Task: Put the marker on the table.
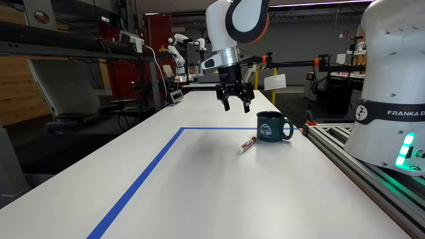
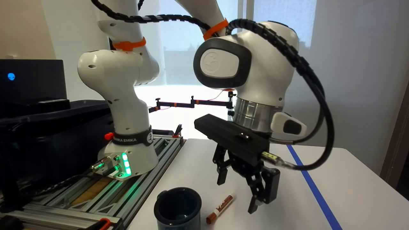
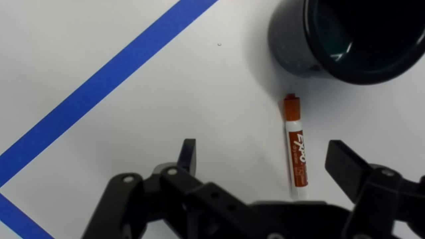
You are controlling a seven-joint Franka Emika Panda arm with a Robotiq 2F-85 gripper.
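The marker (image 1: 247, 145), reddish-orange and white, lies flat on the white table (image 1: 206, 186) near the dark teal mug. It also shows in an exterior view (image 2: 219, 209). In the wrist view the marker (image 3: 296, 149) points its orange cap at the mug, and its white end runs down to the gripper body. My gripper (image 1: 236, 108) hangs above the table with its fingers apart and holds nothing. In the wrist view the marker lies between the lines of the two fingers of the gripper (image 3: 260, 151), closer to the finger on the right of the picture.
The teal mug (image 1: 270, 127) stands upright beside the marker's cap, and its wall (image 3: 290, 43) is close in the wrist view. Blue tape (image 1: 142, 176) marks lines on the table. A metal rail (image 1: 358, 179) runs along the table's edge by the robot base.
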